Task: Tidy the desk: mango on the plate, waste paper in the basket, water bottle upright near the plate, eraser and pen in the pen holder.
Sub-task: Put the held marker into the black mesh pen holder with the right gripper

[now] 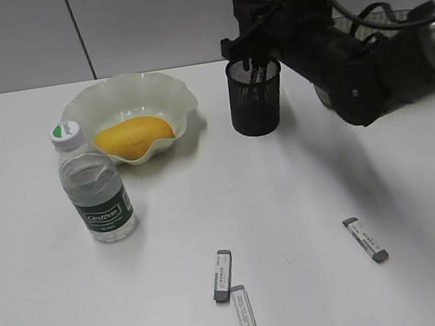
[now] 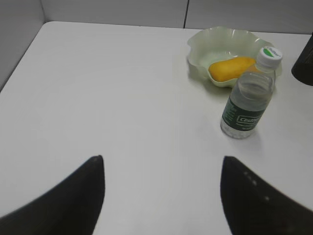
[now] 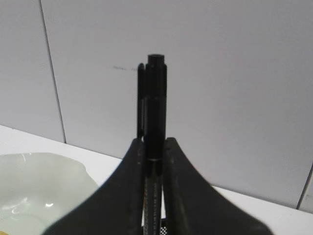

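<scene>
In the exterior view, the mango (image 1: 133, 137) was seen already lying in the plate (image 1: 169, 88) at upper left, long axis across the frame, and the water bottle (image 1: 94, 185) stood upright just beside it. Three erasers (image 1: 223, 274) were left flat on the desk (image 1: 305, 199) along the lower edge. No waste paper could be seen, and the basket was partly hidden behind the right arm. The right pincer (image 1: 249, 56) was held over the pen holder (image 1: 255, 96) at upper centre.

In the left wrist view, the left pincer (image 2: 161, 196) was shown apart and empty above bare desk.

In the right wrist view, the right pincer was clamped on a black pen (image 3: 154, 107), held vertical, its upper end pointing up; insertion was judged unfinished.
</scene>
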`<control>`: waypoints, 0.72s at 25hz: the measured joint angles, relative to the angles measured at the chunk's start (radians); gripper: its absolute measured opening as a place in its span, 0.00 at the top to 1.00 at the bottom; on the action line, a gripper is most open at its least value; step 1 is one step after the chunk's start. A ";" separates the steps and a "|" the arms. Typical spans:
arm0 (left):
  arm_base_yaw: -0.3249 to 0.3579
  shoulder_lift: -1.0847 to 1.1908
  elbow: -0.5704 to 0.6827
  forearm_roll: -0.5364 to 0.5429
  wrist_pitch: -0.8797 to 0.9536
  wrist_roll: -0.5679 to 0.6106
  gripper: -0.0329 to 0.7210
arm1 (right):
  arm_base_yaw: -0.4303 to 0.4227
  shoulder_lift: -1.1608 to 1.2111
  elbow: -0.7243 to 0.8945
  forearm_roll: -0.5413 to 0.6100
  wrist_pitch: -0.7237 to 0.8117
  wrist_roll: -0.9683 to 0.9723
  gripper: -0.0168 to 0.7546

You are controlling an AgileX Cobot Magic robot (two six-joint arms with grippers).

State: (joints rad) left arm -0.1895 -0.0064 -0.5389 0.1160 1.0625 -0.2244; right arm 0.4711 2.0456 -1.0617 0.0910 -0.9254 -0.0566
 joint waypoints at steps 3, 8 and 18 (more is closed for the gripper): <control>0.000 0.000 0.000 -0.002 0.000 0.000 0.23 | 0.000 0.058 -0.027 0.000 -0.003 -0.002 0.87; 0.000 0.000 0.000 -0.002 0.000 0.000 0.24 | 0.000 0.062 -0.026 0.048 0.055 -0.006 0.50; 0.000 0.000 0.000 -0.004 0.000 0.000 0.32 | -0.001 -0.554 0.062 0.053 1.153 -0.088 0.40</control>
State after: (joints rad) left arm -0.1895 -0.0064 -0.5389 0.1125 1.0625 -0.2244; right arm 0.4703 1.4917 -0.9993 0.1445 0.2277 -0.1444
